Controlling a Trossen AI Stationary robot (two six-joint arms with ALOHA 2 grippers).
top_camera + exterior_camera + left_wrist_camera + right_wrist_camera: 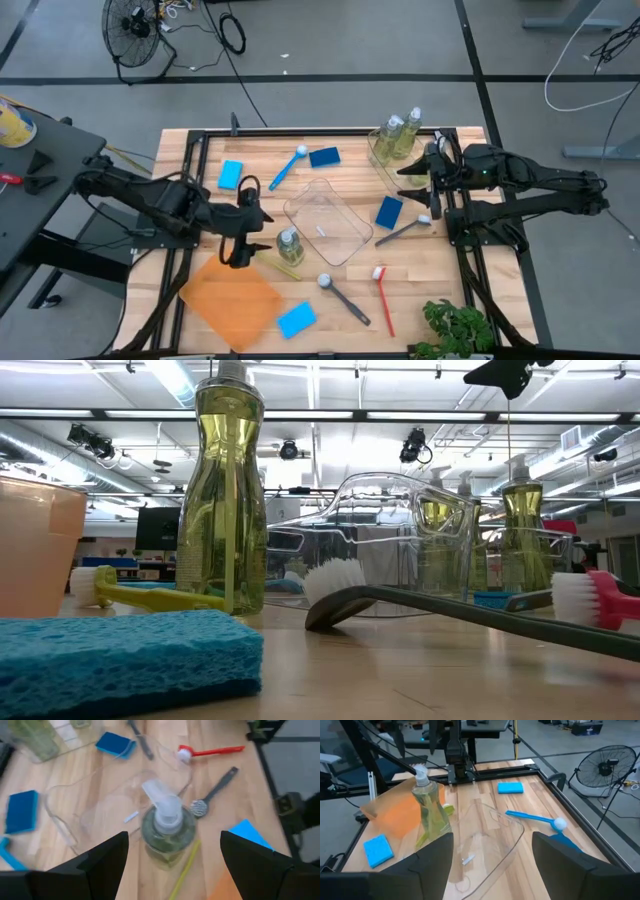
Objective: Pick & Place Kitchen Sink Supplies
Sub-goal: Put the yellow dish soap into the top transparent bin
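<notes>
Yellow-green soap bottle (289, 245), blue sponge (297, 320), red brush (383, 296), orange tray (233, 300), pale wood table (420, 275)

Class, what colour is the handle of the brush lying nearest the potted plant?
Red, with a white bristle head: the brush shows best in the high view.

Soap bottle (289, 244) between tray (232, 297) and tub (330, 225), three bottles (400, 133) in far tub (385, 152)

The bench (210, 160) has a pale wooden plank top set in a black frame. The surrounding floor (330, 40) is grey, crossed by dark lines. A black fan (133, 28) stands on the floor, with black cables (232, 33) beside it. Overhead, strip lights (180, 378) and ducting (60, 445) run along the ceiling.
</notes>
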